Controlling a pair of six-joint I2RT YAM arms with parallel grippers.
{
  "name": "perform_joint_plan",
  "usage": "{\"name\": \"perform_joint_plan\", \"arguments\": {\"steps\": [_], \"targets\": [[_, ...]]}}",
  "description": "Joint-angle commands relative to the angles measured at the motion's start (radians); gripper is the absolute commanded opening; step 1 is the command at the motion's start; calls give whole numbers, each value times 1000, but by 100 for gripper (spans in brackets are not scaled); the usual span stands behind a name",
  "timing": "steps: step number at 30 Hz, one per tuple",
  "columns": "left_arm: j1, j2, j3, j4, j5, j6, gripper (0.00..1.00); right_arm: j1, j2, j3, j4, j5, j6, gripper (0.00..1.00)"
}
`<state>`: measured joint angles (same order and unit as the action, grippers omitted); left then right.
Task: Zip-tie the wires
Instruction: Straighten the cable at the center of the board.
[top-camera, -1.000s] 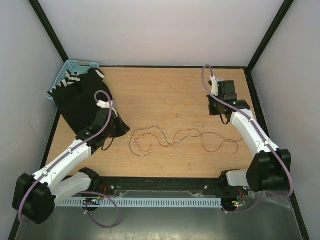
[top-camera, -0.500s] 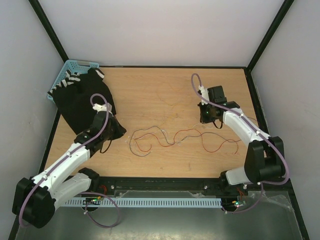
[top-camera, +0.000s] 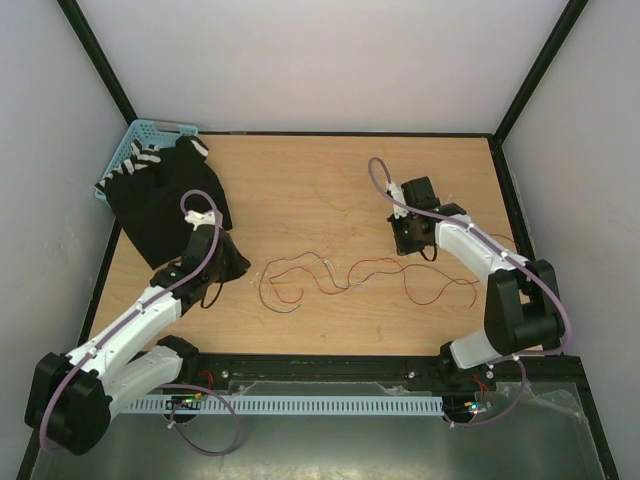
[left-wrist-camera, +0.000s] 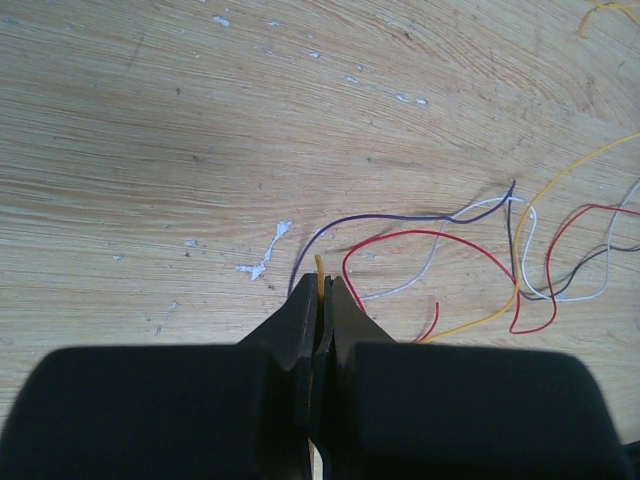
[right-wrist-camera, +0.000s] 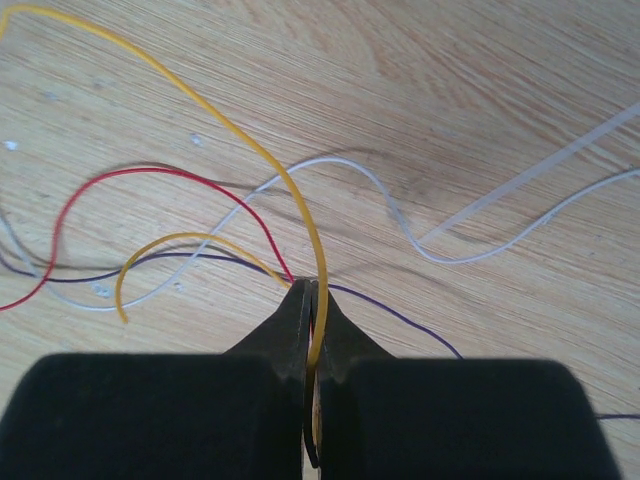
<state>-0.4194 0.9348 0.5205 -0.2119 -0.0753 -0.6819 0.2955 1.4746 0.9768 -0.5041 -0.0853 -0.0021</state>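
Several thin wires (top-camera: 335, 273), red, white, purple and yellow, lie tangled across the middle of the wooden table. My left gripper (left-wrist-camera: 320, 285) is shut on the end of a yellow wire (left-wrist-camera: 320, 268), low over the wood at the tangle's left end (top-camera: 232, 262). Purple (left-wrist-camera: 400, 218), red (left-wrist-camera: 430, 236) and white (left-wrist-camera: 470, 210) wires lie just ahead of it. My right gripper (right-wrist-camera: 308, 288) is shut on a yellow wire (right-wrist-camera: 296, 190) that arcs up out of the jaws, at the tangle's right part (top-camera: 408, 240). A translucent zip tie (right-wrist-camera: 540, 170) lies ahead to its right.
A black cloth (top-camera: 165, 200) lies at the table's left, partly over a blue basket (top-camera: 140, 135) in the far left corner. A red wire loop (top-camera: 435, 292) trails toward the right. Dark frame posts stand at the corners.
My right gripper has moved left and nearer, from the far right toward the wires. My left arm has shifted slightly; its gripper stays at the tangle's left end.
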Motion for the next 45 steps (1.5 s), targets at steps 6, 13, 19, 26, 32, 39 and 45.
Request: {"name": "perform_joint_plan", "arguments": {"steps": [6,13,19,26,32,39,45], "targets": [[4,45,-37,51,-14,-18,0,7,66,39,-101,174,-26,14],[4,71,-54,74,-14,-35,0,7,94,129,-167,298,-37,13],[4,76,-49,77,-12,-39,0,6,59,172,-204,345,-54,14],[2,104,-55,83,-5,-41,0,6,95,170,-252,374,-70,20],[2,124,-73,102,-15,-46,0,7,184,163,-258,329,-78,25],[2,160,-64,123,0,-49,9,6,201,185,-266,324,-67,38],[2,175,-36,128,-1,-33,19,7,151,205,-268,288,-66,55]]}}
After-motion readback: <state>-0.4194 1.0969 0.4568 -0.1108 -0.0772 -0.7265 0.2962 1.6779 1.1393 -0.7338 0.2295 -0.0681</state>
